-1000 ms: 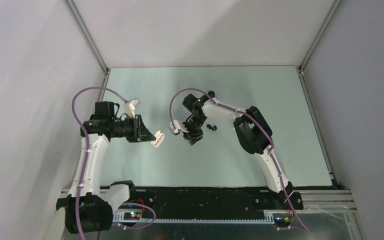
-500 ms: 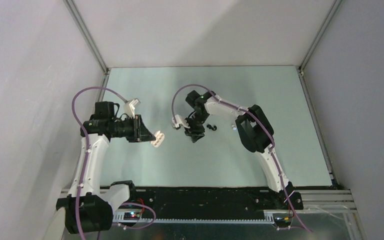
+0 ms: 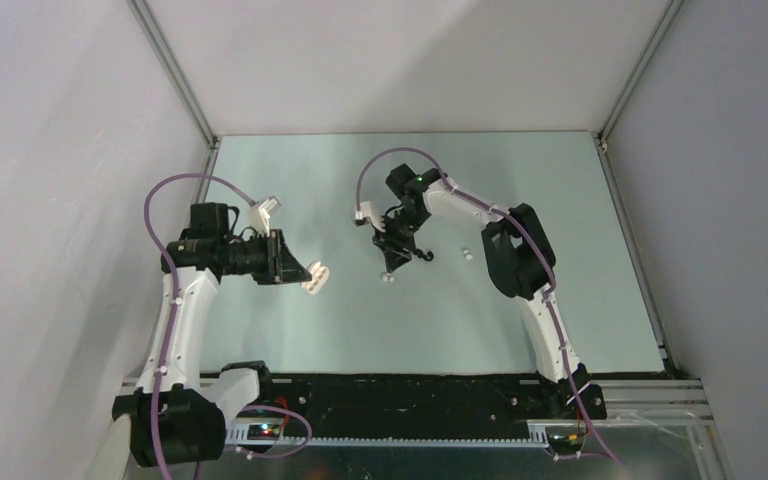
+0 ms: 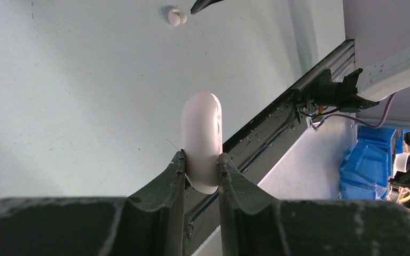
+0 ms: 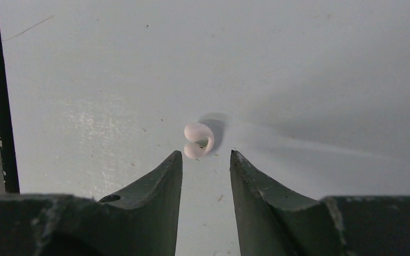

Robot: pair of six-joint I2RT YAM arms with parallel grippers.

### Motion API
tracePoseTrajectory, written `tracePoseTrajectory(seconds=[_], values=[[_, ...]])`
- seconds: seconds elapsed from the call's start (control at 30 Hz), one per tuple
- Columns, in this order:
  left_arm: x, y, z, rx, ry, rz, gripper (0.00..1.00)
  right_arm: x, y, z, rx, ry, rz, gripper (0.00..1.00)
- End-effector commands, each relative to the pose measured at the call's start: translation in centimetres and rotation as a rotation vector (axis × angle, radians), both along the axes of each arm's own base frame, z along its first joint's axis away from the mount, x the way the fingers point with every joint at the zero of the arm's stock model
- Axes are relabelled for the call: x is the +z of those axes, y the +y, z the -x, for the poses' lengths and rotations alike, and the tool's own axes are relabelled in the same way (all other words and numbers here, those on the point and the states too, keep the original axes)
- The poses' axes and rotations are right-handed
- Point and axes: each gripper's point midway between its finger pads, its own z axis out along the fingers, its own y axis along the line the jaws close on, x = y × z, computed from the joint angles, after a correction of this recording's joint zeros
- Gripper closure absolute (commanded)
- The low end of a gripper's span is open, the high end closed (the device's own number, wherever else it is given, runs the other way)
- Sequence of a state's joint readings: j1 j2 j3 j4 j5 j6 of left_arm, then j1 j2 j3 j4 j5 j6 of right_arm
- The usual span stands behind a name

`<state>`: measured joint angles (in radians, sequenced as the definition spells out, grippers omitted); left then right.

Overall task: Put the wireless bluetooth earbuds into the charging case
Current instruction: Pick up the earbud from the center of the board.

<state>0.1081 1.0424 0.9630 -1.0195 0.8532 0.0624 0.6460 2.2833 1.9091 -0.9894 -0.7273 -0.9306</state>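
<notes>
My left fingers (image 4: 175, 178) are clenched on the smooth white pebble-shaped case (image 4: 202, 128), edge-on above the matte table (image 4: 58, 80). My right fingers (image 5: 168, 173) stand parted and empty; a curled, rounded white earbud (image 5: 198, 140) lies on the table just beyond their tips

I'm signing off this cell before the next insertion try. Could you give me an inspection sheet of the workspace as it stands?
Surface: pale green table, only small specks on it.
Job's things: white charging case held on edge off the table, lid state unclear; white earbud lying just ahead of the right fingertips; second white earbud and black earbuds on the table nearby.
Clutter: nothing seen.
Grippers: left gripper shut on the case; right gripper open, empty.
Cables: purple cables loop along both arms, clear of the table.
Surroundings: grey walls; blue object beyond the table edge.
</notes>
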Motion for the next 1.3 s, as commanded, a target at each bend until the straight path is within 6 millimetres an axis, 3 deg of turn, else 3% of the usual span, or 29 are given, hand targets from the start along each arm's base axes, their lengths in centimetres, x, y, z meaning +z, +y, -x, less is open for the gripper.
tracePoseTrajectory(seconds=[0.0,0.27,0.57,1.27], values=[[0.7,-0.1,-0.3,-0.019,-0.035,0.023,1.0,0.6,0.7,0.0,-0.055,-0.02,0.018,0.58],[0.7,-0.1,-0.2,-0.018,-0.037,0.021,1.0,-0.8,0.8,-0.8,-0.097,-0.036,0.057,0.59],[0.7,-0.1,-0.2,-0.016,-0.042,0.016,1.0,-2.2,0.3,0.0,-0.082,-0.048,0.099,0.6],[0.6,0.0,-0.3,-0.015,-0.039,0.013,1.0,-2.2,0.2,2.3,-0.048,-0.023,0.112,0.68]])
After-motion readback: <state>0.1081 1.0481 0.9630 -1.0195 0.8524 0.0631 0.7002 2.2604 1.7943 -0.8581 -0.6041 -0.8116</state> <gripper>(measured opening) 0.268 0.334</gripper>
